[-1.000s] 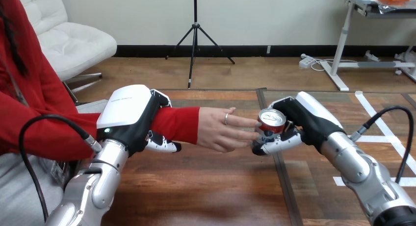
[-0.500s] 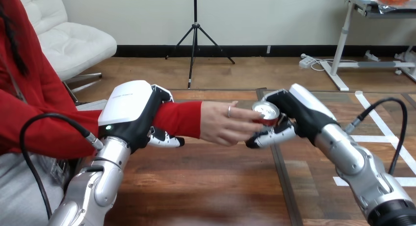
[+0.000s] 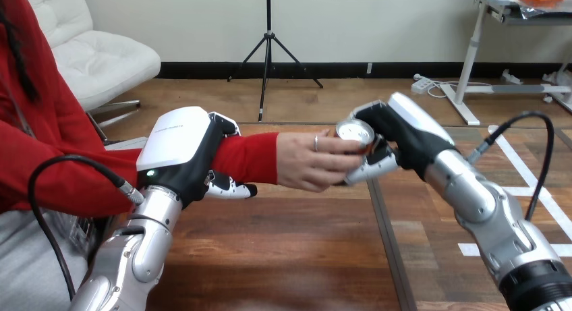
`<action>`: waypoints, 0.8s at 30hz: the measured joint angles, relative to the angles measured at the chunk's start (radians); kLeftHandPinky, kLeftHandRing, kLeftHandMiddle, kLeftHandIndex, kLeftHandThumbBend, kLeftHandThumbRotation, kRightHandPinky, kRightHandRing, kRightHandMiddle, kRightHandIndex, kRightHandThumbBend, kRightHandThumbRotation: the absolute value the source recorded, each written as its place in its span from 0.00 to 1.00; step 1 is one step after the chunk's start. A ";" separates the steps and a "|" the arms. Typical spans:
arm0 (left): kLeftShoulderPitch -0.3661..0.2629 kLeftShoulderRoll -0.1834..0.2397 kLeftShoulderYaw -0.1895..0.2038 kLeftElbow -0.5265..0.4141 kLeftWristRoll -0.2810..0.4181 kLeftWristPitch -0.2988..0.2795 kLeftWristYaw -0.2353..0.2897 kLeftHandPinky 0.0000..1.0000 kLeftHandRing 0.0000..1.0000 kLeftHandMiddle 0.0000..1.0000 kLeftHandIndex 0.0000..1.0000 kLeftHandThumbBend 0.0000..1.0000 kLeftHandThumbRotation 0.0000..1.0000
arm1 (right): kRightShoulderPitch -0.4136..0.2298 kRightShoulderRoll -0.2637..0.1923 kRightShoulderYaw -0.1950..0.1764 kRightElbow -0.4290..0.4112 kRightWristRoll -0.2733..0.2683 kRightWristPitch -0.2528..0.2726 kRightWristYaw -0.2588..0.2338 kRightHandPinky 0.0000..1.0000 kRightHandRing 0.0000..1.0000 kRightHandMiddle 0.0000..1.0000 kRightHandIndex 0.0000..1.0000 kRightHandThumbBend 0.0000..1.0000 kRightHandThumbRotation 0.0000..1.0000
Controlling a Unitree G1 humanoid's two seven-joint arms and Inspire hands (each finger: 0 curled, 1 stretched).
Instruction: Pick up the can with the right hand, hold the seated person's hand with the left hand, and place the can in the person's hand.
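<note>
The person's hand (image 3: 311, 161) reaches from the left across the table's middle, above the wood. My left hand (image 3: 181, 149) is curled round the person's forearm in its red sleeve (image 3: 244, 158), with its thumb (image 3: 231, 188) under the sleeve. My right hand (image 3: 394, 139) is shut on the can (image 3: 355, 132), a red can with a silver top, tilted with the top facing me. The can rests against the person's fingers, which are wrapped over its left side.
The wooden table (image 3: 283, 257) stretches below both arms, with a dark seam (image 3: 388, 243) running front to back under my right hand. White tape lines (image 3: 533, 183) mark the table at the right.
My right hand has risen and moved left, tilting the can further into the person's hand. The person's fingers have closed more over the can. My left hand has lifted the forearm slightly.
</note>
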 measured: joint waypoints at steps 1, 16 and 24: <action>0.000 -0.001 0.002 0.000 0.000 0.000 0.000 0.20 0.25 0.31 0.32 0.76 0.00 | -0.002 0.001 0.000 -0.006 0.000 0.002 0.002 0.33 0.38 0.44 0.44 0.70 0.00; -0.001 -0.014 0.014 0.000 0.000 -0.001 0.002 0.20 0.25 0.31 0.32 0.76 0.00 | -0.013 0.025 0.006 -0.082 0.000 0.034 0.038 0.31 0.36 0.42 0.44 0.71 0.00; -0.001 -0.025 0.021 0.000 0.000 -0.001 0.004 0.20 0.25 0.31 0.32 0.76 0.00 | -0.013 0.039 0.008 -0.107 0.000 0.052 0.060 0.30 0.35 0.42 0.44 0.71 0.00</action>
